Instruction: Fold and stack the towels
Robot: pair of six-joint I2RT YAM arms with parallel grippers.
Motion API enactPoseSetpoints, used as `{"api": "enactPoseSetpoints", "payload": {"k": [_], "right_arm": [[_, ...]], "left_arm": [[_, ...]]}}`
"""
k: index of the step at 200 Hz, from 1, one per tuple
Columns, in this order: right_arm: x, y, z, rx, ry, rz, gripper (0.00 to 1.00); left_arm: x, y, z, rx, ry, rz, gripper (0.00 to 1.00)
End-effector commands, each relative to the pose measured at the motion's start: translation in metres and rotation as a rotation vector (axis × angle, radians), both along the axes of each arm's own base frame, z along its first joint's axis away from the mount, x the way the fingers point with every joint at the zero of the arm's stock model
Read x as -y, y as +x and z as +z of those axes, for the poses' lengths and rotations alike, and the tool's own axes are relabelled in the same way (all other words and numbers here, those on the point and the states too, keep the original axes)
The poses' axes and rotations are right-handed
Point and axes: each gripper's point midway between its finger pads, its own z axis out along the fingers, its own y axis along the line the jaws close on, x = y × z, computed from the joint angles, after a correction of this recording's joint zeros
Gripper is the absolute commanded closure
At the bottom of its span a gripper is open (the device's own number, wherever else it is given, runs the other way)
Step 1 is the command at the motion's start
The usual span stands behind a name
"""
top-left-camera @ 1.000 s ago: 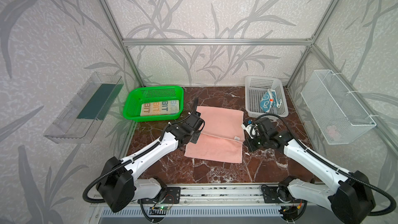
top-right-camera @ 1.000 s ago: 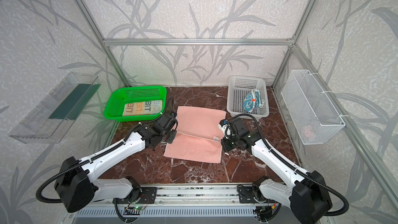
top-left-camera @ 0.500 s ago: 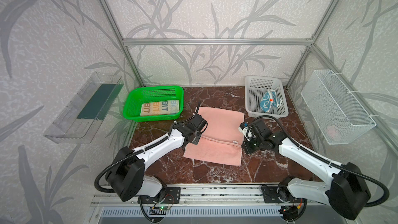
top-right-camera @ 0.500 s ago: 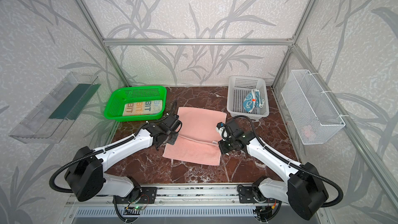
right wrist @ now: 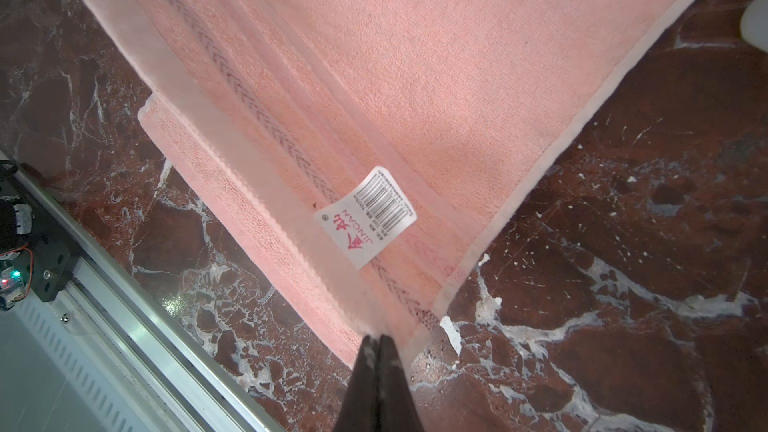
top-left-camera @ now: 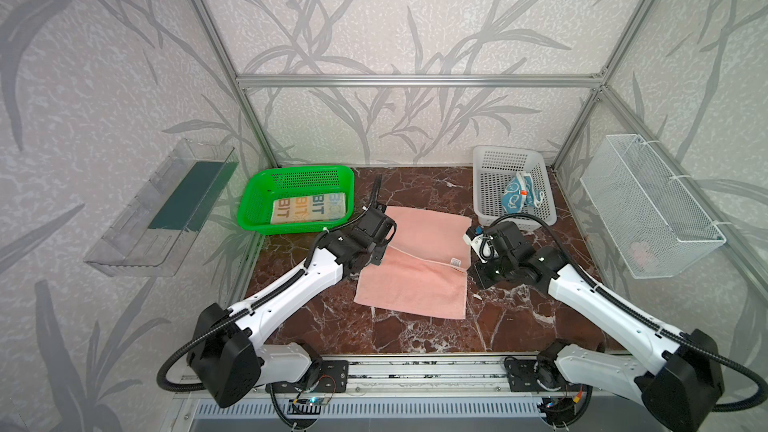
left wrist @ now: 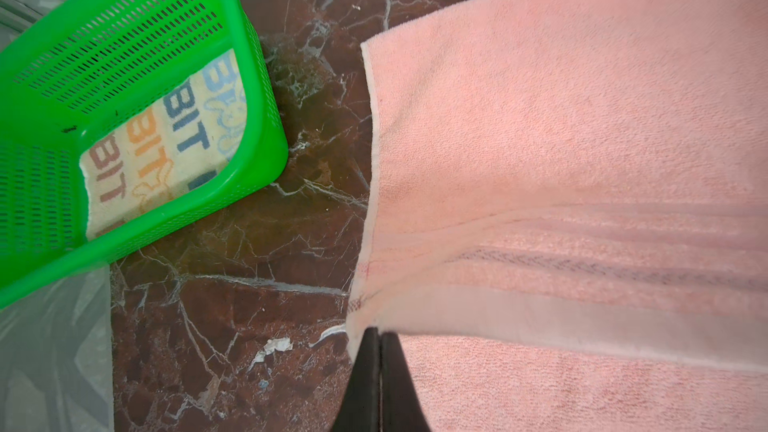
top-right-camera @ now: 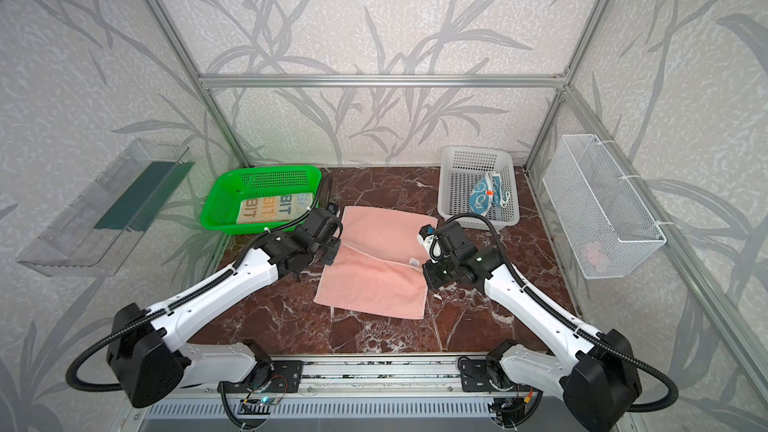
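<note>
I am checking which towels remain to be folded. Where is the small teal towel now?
In both top views the teal towel lies crumpled inside the white basket at the back right of the table.

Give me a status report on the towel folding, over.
Both shut: left claw, right claw, each pinching a pink towel corner. Towel mid-fold on table. Nothing in the way.
</note>
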Motion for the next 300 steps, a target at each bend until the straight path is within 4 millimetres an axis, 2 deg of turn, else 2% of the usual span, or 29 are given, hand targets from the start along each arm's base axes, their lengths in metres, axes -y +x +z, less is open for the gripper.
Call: {"api": "enactPoseSetpoints", "payload": {"k": [1, 28, 53, 113, 180, 224, 268, 287, 300], "right_arm": [[0.000, -0.005, 0.023, 0.038, 0.019, 0.015, 1.00], [0.002, -0.008, 0.030, 0.052, 0.021, 0.021, 1.00], [0.001, -0.011, 0.027, 0.043, 0.022, 0.024, 1.00], [0.002, -0.027, 0.001, -0.032, 0.010, 0.026, 1.00], [-0.006, -0.047, -0.044, -0.153, 0.001, 0.028, 1.00], [-0.016, -0.057, -0.074, -0.213, -0.045, 0.049, 1.00], [-0.025, -0.072, -0.095, -0.288, -0.079, 0.101, 1.00], [-0.024, -0.077, -0.102, -0.323, -0.096, 0.110, 1.00], [-0.027, -0.082, -0.104, -0.336, -0.093, 0.125, 1.00]], "left_arm": [[-0.008, -0.008, 0.028, 0.065, -0.035, 0.003, 1.00], [-0.011, -0.013, 0.044, 0.105, -0.063, -0.003, 1.00], [-0.013, -0.017, 0.041, 0.092, -0.061, -0.002, 1.00], [-0.016, -0.031, -0.006, -0.029, -0.055, 0.027, 1.00], [-0.017, -0.052, -0.052, -0.162, -0.066, 0.059, 1.00], [-0.020, -0.059, -0.073, -0.217, -0.058, 0.101, 1.00], [-0.026, -0.060, -0.089, -0.255, -0.017, 0.160, 1.00], [-0.028, -0.064, -0.097, -0.289, -0.008, 0.183, 0.91], [-0.029, -0.067, -0.101, -0.302, -0.008, 0.196, 0.88]]}}
